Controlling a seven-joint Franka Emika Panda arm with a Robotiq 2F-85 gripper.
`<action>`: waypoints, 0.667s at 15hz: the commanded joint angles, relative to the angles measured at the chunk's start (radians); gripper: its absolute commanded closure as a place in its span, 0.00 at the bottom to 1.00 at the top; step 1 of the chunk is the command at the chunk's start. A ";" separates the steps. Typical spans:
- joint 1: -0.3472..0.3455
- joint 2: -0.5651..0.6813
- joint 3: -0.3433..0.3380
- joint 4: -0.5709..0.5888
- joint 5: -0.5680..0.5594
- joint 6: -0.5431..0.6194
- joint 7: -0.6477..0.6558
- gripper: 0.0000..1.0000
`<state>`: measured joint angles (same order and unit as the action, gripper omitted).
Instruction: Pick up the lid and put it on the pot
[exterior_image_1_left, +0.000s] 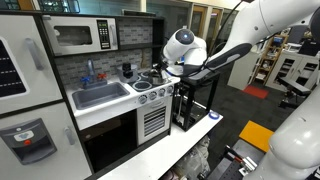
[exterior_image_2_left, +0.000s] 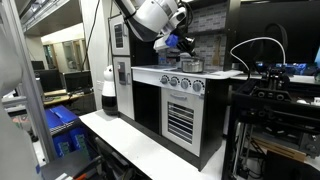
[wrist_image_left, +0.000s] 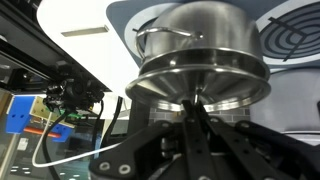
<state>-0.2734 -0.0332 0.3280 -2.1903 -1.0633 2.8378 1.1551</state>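
The gripper (wrist_image_left: 190, 108) is hanging just above the pot (wrist_image_left: 200, 45); it is gripping the lid; placing seemingly pending.

Small shiny silver pot (wrist_image_left: 200, 40), round and shallow, upright on the counter's stovetop, with a thin wire handle at one side. Flat round silver lid (wrist_image_left: 195, 88), level and seen edge-on, close above the pot and slightly wider than it; touching or apart, impossible to tell.
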 joint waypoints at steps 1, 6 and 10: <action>0.000 0.000 0.000 0.000 0.000 0.000 0.000 0.97; 0.000 0.004 0.002 0.000 -0.009 0.002 0.015 0.99; -0.002 0.017 0.002 0.004 -0.043 0.009 0.056 0.99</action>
<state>-0.2732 -0.0331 0.3293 -2.1904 -1.0697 2.8378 1.1696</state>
